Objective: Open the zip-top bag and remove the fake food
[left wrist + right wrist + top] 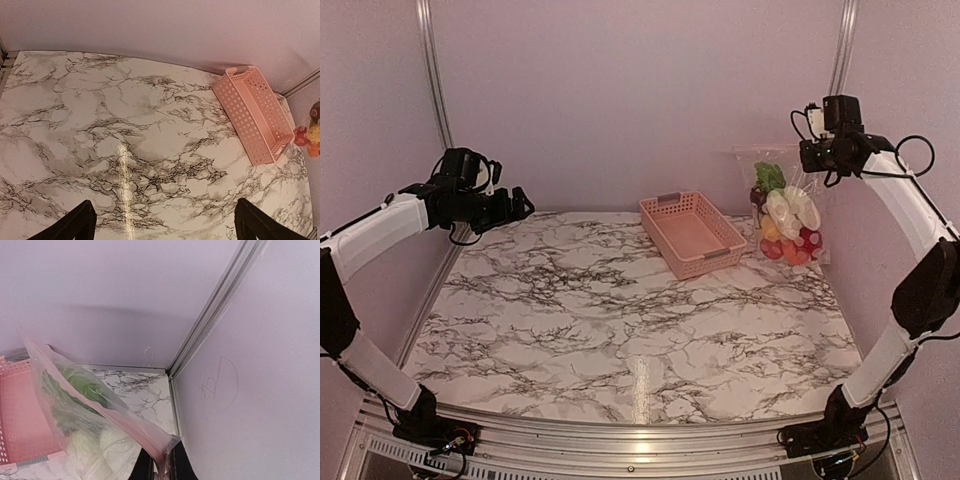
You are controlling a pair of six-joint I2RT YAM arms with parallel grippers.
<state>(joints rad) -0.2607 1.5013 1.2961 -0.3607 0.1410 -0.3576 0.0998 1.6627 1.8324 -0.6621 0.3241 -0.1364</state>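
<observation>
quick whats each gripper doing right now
Left gripper: open, holding nothing.
Right gripper: closed on the zip-top bag, at its top edge.

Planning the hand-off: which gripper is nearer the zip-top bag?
Right. The right gripper pinches the top edge of the zip-top bag; the left gripper hangs open to the left of the pink basket.
</observation>
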